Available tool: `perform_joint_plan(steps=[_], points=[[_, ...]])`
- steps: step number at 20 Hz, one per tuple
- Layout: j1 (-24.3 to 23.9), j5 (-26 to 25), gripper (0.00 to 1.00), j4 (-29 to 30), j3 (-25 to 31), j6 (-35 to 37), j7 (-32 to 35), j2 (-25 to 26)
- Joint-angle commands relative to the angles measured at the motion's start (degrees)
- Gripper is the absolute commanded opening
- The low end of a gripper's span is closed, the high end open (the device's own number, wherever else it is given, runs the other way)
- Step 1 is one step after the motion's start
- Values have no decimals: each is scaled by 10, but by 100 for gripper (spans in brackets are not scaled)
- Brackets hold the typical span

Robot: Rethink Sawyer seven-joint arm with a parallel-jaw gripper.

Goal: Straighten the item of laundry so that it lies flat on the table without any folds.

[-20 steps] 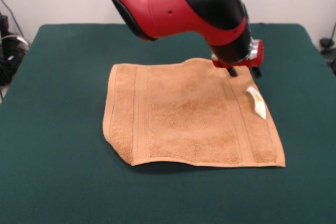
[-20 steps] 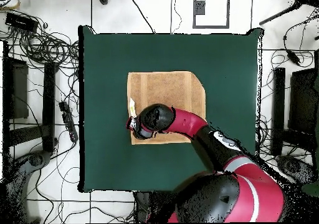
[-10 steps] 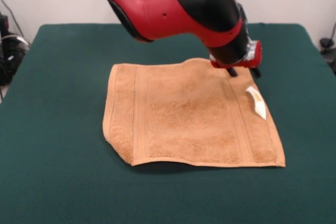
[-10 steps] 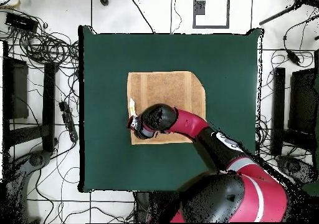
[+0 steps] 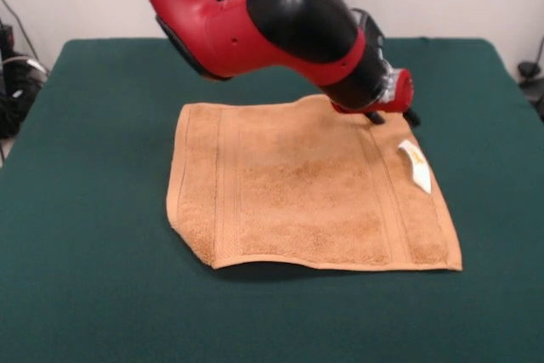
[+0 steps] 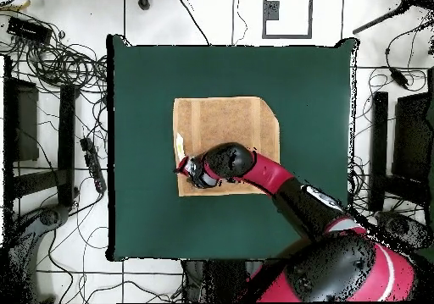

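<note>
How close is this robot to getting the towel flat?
Mostly done: the towel lies spread on the table. The gripper is at the towel's far corner, beside the white tag. One near corner looks folded under and is left to straighten.

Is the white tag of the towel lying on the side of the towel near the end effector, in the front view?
Yes, the white tag lies by the towel edge just below the end effector.

The front camera looks low across the worktop (image 5: 76, 210), fairly close. The overhead one stares straight down from high up. Both share the towel (image 5: 306, 189).
</note>
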Motion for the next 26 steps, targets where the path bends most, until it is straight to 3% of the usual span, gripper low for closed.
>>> perform_joint_plan(steps=[1, 26], points=[[38, -61, 100, 59, 22, -143, -40, 203], [94, -62, 100, 72, -5, -234, 72, 200]])
